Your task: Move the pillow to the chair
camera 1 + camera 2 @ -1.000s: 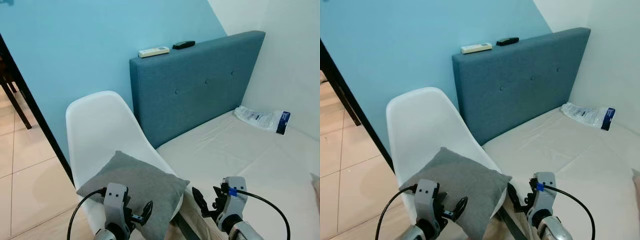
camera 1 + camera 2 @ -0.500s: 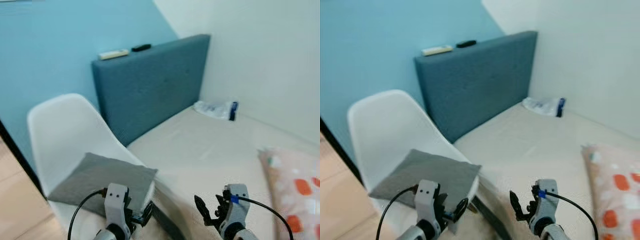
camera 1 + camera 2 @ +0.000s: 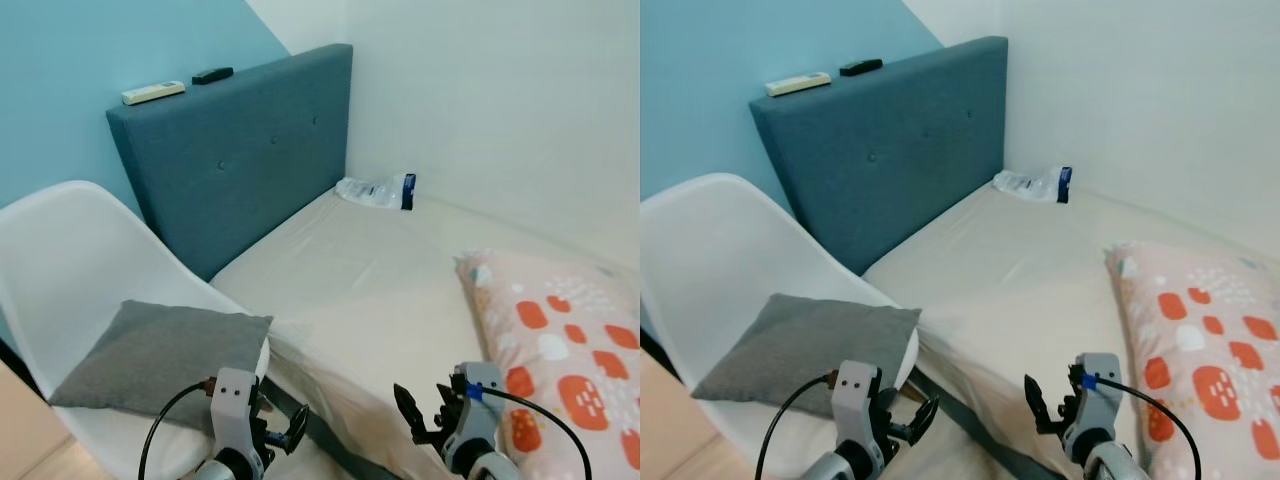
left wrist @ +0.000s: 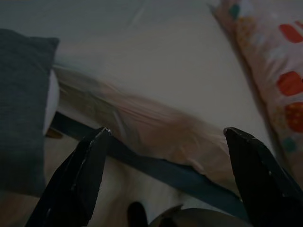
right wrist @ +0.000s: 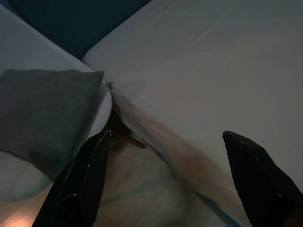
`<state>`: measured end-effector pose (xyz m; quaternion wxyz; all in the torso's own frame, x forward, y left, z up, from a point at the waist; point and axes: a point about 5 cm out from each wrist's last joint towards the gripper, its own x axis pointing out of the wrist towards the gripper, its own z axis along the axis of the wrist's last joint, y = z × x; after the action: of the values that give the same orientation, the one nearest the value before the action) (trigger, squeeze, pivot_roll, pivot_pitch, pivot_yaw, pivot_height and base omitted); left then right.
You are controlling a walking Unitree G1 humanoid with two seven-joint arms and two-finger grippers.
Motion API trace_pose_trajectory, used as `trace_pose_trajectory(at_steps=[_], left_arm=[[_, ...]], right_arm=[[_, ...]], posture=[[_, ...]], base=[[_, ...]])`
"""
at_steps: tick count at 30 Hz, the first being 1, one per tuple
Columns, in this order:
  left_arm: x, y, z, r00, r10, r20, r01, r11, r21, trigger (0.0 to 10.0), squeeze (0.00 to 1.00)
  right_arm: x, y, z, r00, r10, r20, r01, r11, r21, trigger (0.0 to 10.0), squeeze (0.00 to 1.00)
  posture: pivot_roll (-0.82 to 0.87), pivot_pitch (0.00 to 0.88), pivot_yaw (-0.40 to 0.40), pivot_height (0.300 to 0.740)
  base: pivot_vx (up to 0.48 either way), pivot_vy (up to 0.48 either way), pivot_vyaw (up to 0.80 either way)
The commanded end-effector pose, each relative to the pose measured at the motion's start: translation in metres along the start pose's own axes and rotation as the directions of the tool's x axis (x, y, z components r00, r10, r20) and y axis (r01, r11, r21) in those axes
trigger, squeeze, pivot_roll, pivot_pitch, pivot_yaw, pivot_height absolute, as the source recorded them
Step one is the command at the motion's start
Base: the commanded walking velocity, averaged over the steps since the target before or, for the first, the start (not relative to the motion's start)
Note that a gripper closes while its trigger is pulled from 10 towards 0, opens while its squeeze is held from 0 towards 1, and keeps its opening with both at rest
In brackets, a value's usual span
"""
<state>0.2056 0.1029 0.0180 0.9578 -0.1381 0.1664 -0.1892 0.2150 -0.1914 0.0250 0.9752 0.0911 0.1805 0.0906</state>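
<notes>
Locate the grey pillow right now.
In the head views the grey pillow lies flat on the seat of the white chair, on the robot's left, beside the bed's mattress and just ahead of the left tool.

A cushion (image 3: 160,350) lay on the chair (image 3: 60,260) left of the bed (image 3: 370,290). A pillow (image 3: 560,340) rested at the bed's right edge, a packet (image 3: 378,190) at its far corner, two remotes (image 3: 153,92) atop the headboard (image 3: 240,160).
</notes>
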Motion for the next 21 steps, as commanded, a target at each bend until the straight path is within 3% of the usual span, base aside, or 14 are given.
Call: trace_pose_trajectory(at_steps=[1, 21], left_arm=[[0.001, 0.0, 0.0, 1.0, 0.0, -0.011, 0.0, 1.0, 0.0, 10.0, 0.0], [0.004, -0.002, 0.001, 1.0, -0.021, -0.009, 0.021, 0.999, 0.033, 10.0, 0.0]], right_arm=[[-0.001, 0.0, -0.004, 1.0, -0.004, -0.02, 0.005, 1.0, 0.015, 10.0, 0.0], [-0.004, -0.014, -0.007, 0.992, -0.117, -0.043, 0.119, 0.991, 0.063, 10.0, 0.0]], posture=[[-0.05, 0.013, -0.021, 0.74], [-0.07, 0.018, -0.015, 0.74]], base=[[0.0, 0.0, -0.73], [0.0, 0.0, -0.72]])
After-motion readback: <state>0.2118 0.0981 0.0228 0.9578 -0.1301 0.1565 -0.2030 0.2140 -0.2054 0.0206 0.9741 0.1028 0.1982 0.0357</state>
